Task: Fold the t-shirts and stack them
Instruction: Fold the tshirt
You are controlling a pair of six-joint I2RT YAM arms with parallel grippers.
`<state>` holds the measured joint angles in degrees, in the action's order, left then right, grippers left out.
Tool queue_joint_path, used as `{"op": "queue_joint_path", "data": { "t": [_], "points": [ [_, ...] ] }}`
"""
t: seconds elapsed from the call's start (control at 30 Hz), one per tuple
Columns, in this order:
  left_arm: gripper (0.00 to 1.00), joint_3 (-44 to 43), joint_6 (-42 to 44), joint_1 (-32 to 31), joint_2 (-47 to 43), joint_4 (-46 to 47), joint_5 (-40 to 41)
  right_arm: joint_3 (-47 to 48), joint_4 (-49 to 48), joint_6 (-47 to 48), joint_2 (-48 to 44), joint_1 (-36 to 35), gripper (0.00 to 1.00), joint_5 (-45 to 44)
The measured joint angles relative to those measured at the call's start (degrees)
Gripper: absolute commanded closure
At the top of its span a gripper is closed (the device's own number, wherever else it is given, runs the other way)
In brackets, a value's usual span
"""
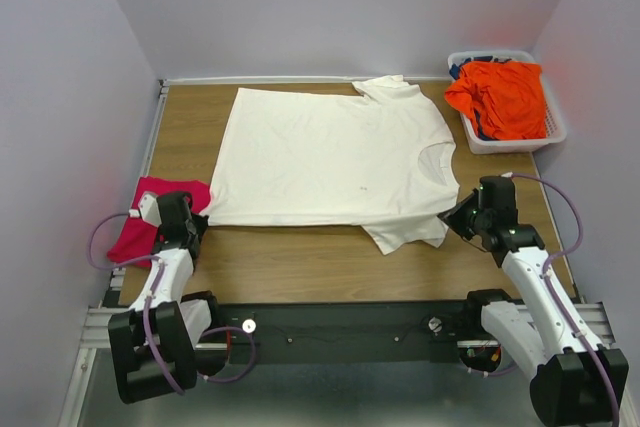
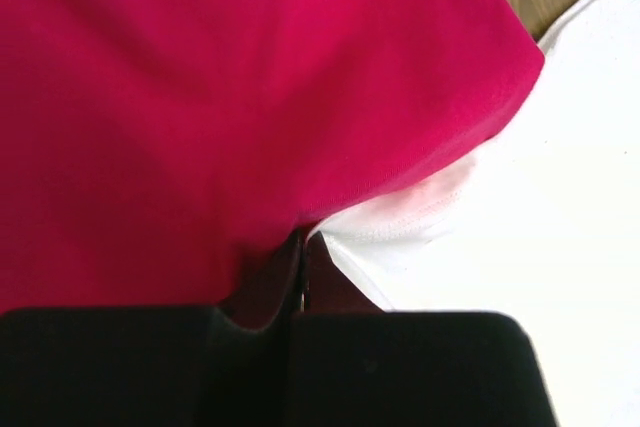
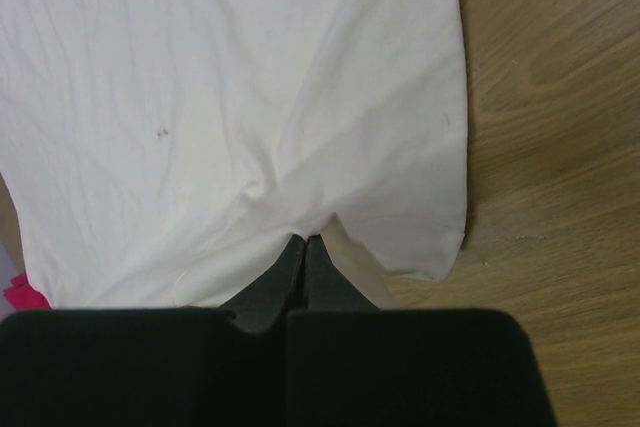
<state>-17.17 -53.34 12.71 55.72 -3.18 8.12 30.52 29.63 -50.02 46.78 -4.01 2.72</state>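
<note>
1. Lilac walls box in a wood-grain surface (image 1: 300,262). The large cream-white cloth t-shirt (image 1: 330,152) lies spread flat on it between the two tools, hem toward the left one and collar toward the right.
2. The left tool (image 2: 302,259) is pressed together right where the cream hem meets the magenta-pink cloth t-shirt (image 1: 140,237), which is bunched under and beside it. I cannot tell whether it pinches one cloth or both. If both, a lift would likely drag the pink shirt into the fold.
3. The right tool (image 3: 305,252) is pressed together on a small pucker of cream cloth by the near sleeve. The bite looks shallow. It may hold only the top layer, so the cloth could slip out or the layers could part when pulled.
4. With one tool at each end, uneven travel would probably skew the fold. The sleeve farthest from both tools is rumpled and could get trapped inside.
5. A bright orange cloth t-shirt (image 1: 500,97) sits crumpled in a white plastic lattice basket (image 1: 555,132), well beyond the right tool. A wide swing that way might snag it.
</note>
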Motion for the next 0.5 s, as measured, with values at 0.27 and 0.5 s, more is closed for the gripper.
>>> {"op": "queue_joint_path", "data": {
  "t": [0.27, 0.5],
  "points": [
    [1.0, -3.45, 2.64, -0.24, 1.16, -0.39, -1.73, -0.11, 0.0, 0.11, -2.54, 0.0, 1.0, 0.39],
    [1.0, -8.17, 3.3, -3.32, 3.19, 0.26, -2.4, 1.44, 0.26, 0.13, -0.39, 0.0, 1.0, -1.44]
  ]
}}
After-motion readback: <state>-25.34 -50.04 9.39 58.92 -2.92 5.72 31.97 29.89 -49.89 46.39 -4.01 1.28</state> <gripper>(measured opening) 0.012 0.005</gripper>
